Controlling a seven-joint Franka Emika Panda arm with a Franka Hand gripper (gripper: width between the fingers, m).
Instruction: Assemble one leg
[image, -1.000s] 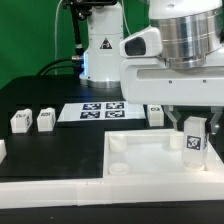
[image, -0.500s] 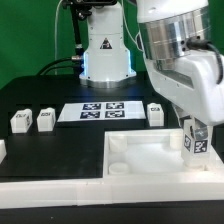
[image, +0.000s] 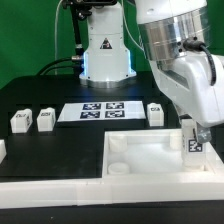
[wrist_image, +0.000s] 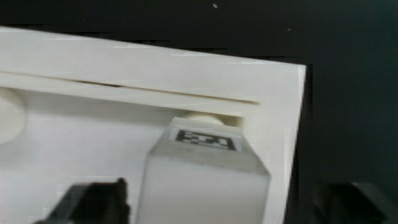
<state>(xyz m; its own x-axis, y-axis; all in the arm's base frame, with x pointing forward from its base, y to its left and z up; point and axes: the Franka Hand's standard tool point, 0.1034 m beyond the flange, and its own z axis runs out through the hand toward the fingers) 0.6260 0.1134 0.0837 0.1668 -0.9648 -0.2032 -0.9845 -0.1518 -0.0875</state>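
My pincer is open around the leg, a small white post standing upright between my two dark fingers, with its black-and-white tag facing outward. Directly below the pincer lies the large white tray. The leg's lower end is at the tray's near corner on the exterior view's right, and I cannot tell whether it touches. Beside the pincer, toward the exterior view's left, a spare post stands on the black table. Farther that way lies the marker board, and well beyond it stand two other posts.
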